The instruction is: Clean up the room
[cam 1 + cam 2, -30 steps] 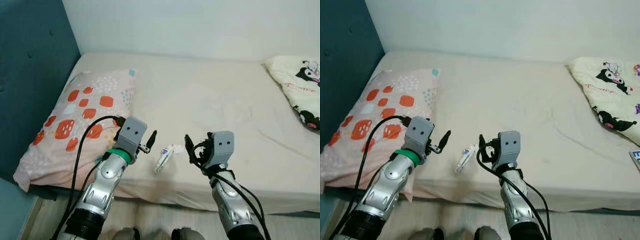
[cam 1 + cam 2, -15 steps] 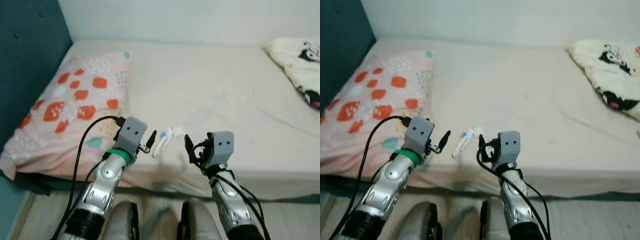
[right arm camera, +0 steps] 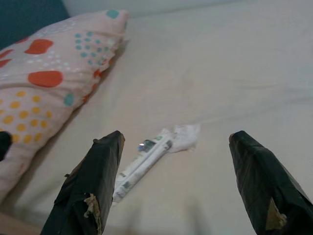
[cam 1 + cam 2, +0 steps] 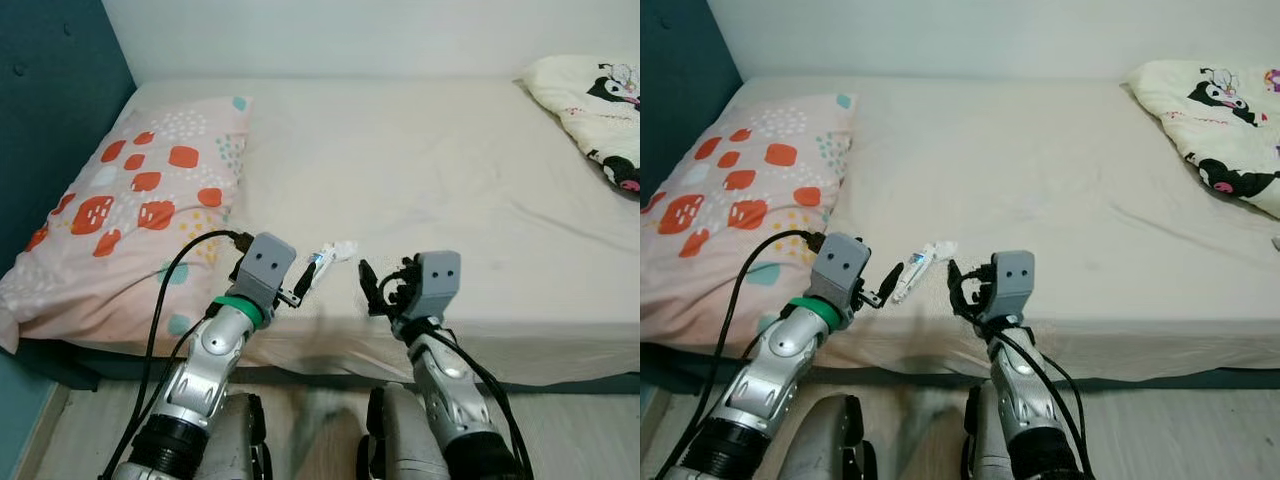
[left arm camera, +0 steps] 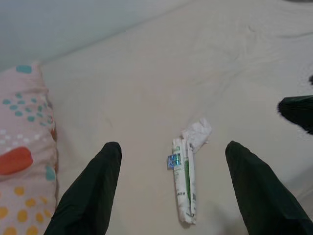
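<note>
Crumpled wrapper (image 5: 186, 186) lies near the bed (image 4: 450, 170) front edge, between left end effector (image 4: 300, 287) and right end effector (image 4: 378, 295), both spread, neither touching. Risk: a low finger snags the sheet or nudges the flat wrapper off the edge.

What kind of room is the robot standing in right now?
Most likely a bedroom: a wide bed with a cream fitted sheet, a pink pillow with orange and teal spots by a dark teal padded headboard, and a cream cartoon-print blanket at the far end.
</note>
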`<state>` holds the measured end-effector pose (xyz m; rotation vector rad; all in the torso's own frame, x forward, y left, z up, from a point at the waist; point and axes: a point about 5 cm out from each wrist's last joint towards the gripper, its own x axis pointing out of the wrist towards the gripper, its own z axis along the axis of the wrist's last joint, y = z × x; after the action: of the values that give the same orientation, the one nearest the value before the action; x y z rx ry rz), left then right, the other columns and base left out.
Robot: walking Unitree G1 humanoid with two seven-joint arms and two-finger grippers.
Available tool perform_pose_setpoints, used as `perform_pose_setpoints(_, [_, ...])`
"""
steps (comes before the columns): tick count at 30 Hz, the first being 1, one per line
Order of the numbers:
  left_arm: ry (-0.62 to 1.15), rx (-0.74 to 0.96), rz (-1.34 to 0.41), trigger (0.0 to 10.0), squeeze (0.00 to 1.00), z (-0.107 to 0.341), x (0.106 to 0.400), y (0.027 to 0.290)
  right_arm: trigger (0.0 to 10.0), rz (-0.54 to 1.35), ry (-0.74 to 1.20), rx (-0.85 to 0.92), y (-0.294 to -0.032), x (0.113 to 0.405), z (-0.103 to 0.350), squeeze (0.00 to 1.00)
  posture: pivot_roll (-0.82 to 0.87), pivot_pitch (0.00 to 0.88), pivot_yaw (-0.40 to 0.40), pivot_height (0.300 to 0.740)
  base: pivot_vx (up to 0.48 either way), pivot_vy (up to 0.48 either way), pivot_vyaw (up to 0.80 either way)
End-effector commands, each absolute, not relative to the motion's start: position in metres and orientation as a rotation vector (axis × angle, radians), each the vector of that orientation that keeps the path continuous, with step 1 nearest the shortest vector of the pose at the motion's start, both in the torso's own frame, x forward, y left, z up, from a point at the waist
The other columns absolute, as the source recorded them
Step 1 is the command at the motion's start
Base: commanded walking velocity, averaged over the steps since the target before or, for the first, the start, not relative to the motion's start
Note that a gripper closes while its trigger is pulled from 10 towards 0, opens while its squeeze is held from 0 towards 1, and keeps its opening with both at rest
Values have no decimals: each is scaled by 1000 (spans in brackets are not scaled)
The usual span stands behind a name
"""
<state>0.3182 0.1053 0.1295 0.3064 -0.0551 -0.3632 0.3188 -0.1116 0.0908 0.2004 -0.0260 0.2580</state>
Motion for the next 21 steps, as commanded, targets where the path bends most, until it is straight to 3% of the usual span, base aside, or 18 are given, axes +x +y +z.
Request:
perform_pose_setpoints(1, [-39, 318, -369, 10000, 0, 129, 319, 106, 10000, 279, 37, 224, -108, 321, 82, 0, 18, 151, 40, 610, 0, 0, 0])
perform_pose_setpoints(12, [-5, 359, -372, 10000, 0, 124, 315, 99, 10000, 295, 95, 193, -100, 332, 80, 0, 38, 214, 32, 610, 0, 0, 0])
perform_pose_setpoints(21, [11, 349, -264, 10000, 0, 125, 315, 108, 10000, 248, 88, 135, -116, 337, 80, 0, 63, 278, 36, 610, 0, 0, 0])
